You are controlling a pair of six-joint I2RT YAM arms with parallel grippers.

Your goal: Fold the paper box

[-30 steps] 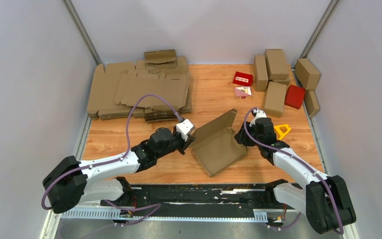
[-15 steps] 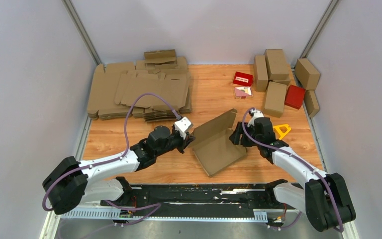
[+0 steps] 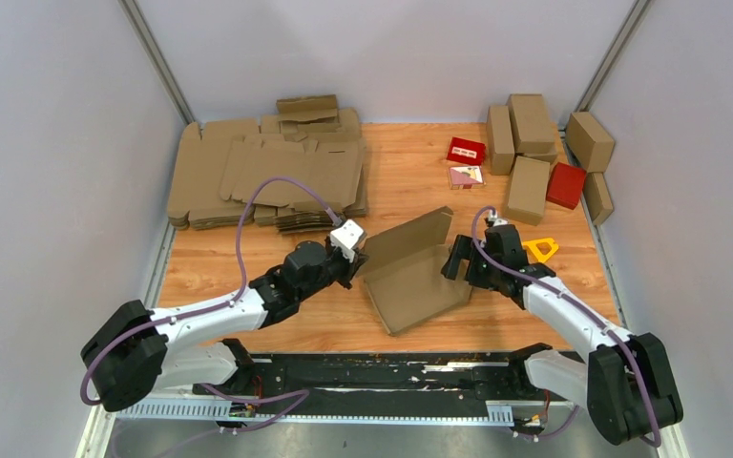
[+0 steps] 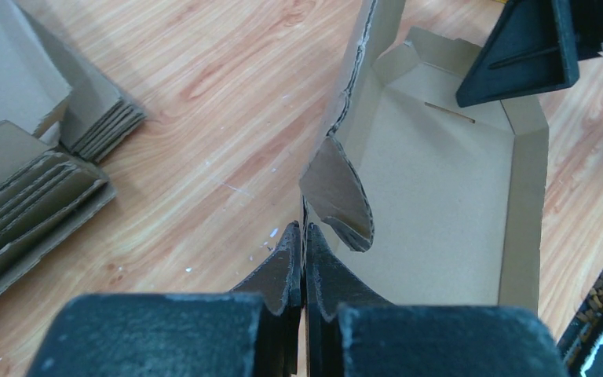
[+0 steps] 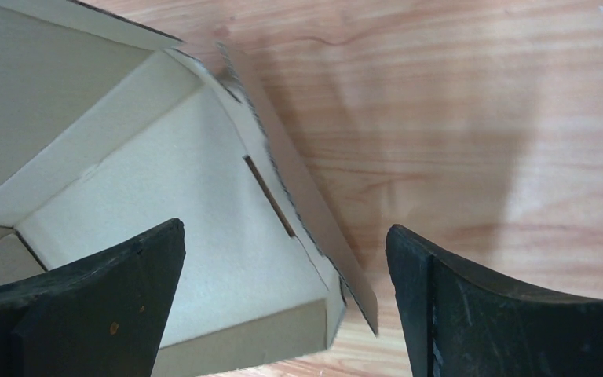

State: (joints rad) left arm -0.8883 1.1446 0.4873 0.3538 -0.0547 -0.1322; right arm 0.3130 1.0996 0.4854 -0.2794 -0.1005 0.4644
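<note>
Paper box [image 3: 410, 281] sits half-formed on the table [image 3: 410, 172], lid [image 3: 410, 239] raised. My left tool [image 4: 304, 271] is pinched shut on its left edge. My right tool [image 5: 284, 236] gapes wide, empty, over the right flap [image 5: 298, 204]. I'd steady left and fold that flap squarely upright.

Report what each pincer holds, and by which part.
Left pincer: shut on the paper box, pinching the thin edge of its upright wall beside the rounded tab. Right pincer: open near the opposite wall, holding nothing.

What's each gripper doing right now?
Left gripper: closed, pinching a wall of the paper box.
Right gripper: open, holding nothing, jaws either side of the box's side flap.
</note>
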